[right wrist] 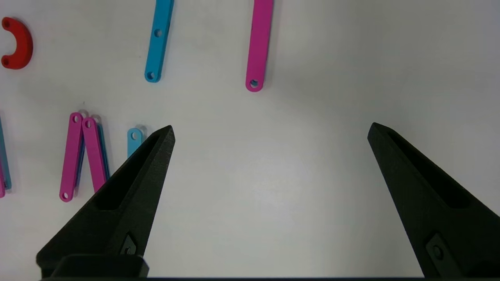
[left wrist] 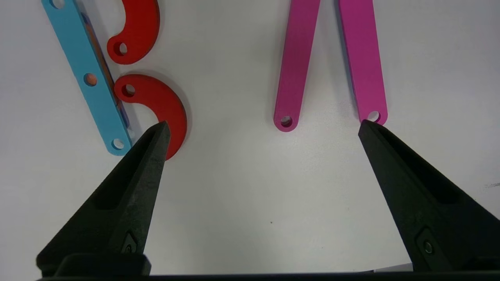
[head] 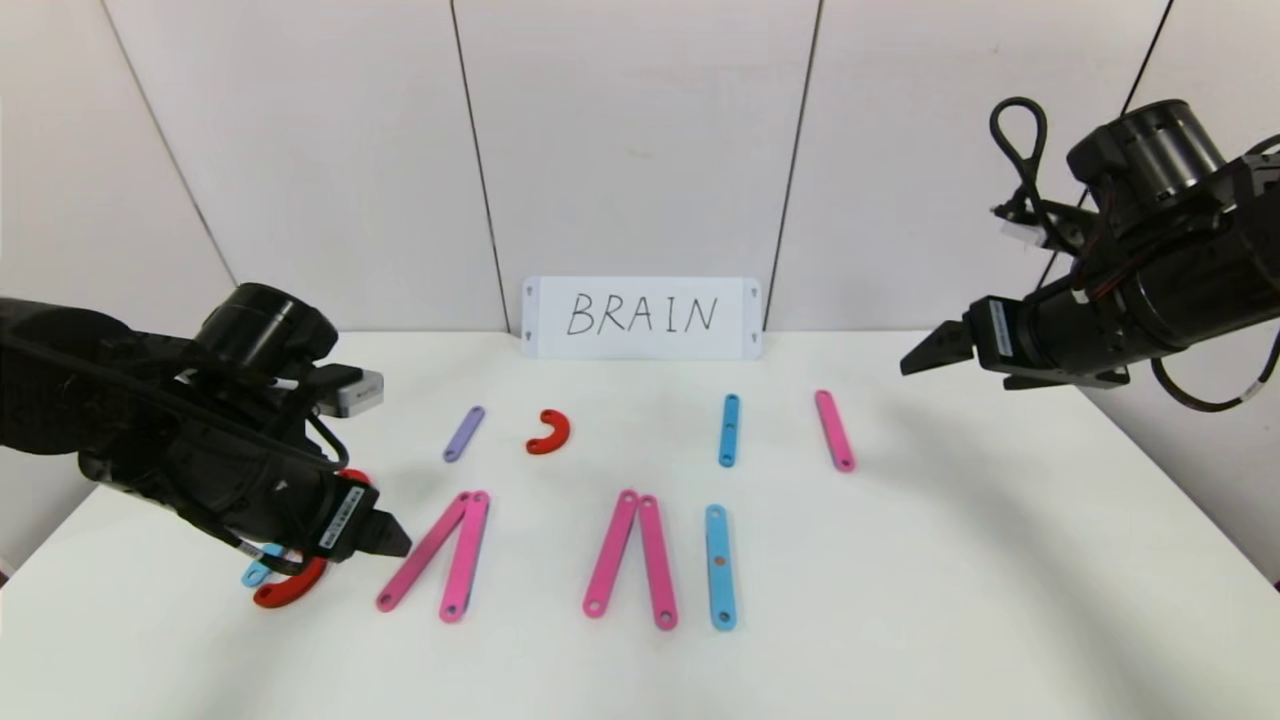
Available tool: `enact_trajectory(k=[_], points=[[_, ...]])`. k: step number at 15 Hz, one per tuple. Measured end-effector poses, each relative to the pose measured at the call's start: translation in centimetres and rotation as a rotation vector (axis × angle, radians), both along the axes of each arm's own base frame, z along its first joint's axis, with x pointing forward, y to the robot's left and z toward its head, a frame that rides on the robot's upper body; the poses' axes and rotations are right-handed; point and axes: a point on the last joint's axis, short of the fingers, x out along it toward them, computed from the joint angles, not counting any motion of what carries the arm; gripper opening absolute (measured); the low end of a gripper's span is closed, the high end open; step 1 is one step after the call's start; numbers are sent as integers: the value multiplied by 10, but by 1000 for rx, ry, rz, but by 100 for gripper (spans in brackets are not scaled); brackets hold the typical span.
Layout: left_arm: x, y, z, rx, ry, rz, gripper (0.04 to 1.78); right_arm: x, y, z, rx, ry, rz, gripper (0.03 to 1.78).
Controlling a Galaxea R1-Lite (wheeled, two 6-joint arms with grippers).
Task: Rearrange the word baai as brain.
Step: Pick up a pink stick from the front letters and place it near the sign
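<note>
Left gripper (left wrist: 261, 128): spread empty, low over the letter B (left wrist: 117, 78), 8 o'clock on the table (head: 900, 600). Right gripper (right wrist: 269, 130): released, at 2 o'clock. Risk: a finger could nudge the red curves (left wrist: 156, 105) askew.

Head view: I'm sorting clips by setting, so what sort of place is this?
Probably a robot test bench, not a home: a bare white table, plain white wall panels, a propped handwritten BRAIN card.

The left gripper (left wrist: 263, 128) hangs over the white worktop (left wrist: 250, 195), its black fingers (left wrist: 136, 187) spread wide. Beyond them lie a flat blue plastic strip (left wrist: 88, 76), two red C-shaped curves (left wrist: 156, 105) and two pink strips (left wrist: 295, 66).
</note>
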Motion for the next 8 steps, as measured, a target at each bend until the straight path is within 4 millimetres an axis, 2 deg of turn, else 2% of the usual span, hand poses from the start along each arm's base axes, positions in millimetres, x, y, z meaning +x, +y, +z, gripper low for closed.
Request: enact_trajectory(k=[8], points=[[16, -8, -25, 15, 66, -16, 169, 0, 0, 0, 1, -1, 2, 173]])
